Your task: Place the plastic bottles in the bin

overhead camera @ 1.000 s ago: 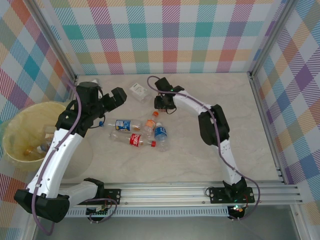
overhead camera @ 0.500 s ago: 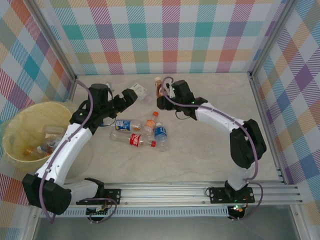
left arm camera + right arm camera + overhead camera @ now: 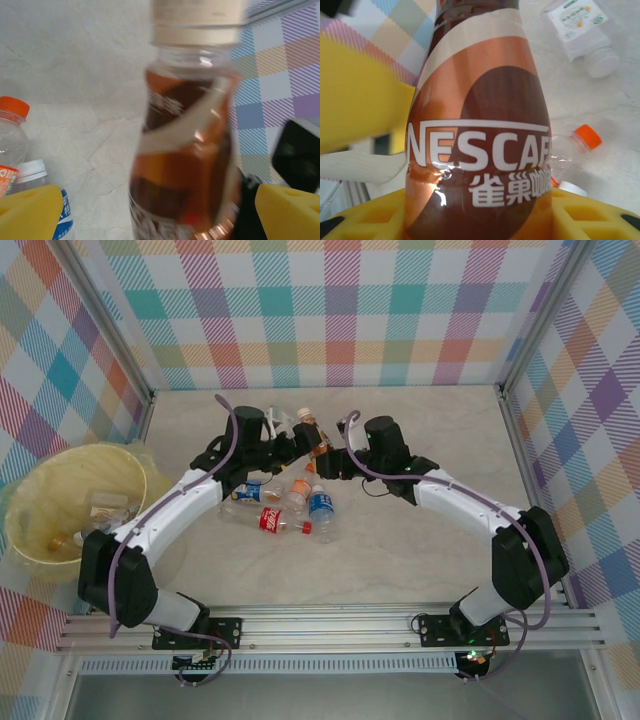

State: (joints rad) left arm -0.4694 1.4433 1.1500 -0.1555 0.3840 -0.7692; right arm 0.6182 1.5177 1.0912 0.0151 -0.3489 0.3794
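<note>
- Bin (image 3: pixel 40 475): sitting at the table's far left, well apart from both my grippers, with some bottles lying inside.
- Left gripper (image 3: pixel 297 445): I am holding it wide open. Its yellow pads (image 3: pixel 30 212) are standing either side of the coffee bottle, apart from it.
- Coffee bottle (image 3: pixel 318 437): held in the air, tipped well over from upright, with its cream cap toward the back and a little left, between my two grippers and near the back of the table.
- Right gripper (image 3: pixel 477 225): I am clamping it on the bottle's lower body.
- Deciding relation: the bottle is sitting inside my left jaws, its axis crossing their closing line squarely. My left arm is the nearer one to the bin, so I judge a handover is coming.
- Loose bottles (image 3: pixel 285 505): lying flat on the table, just nearer the bases than the grippers.
</note>
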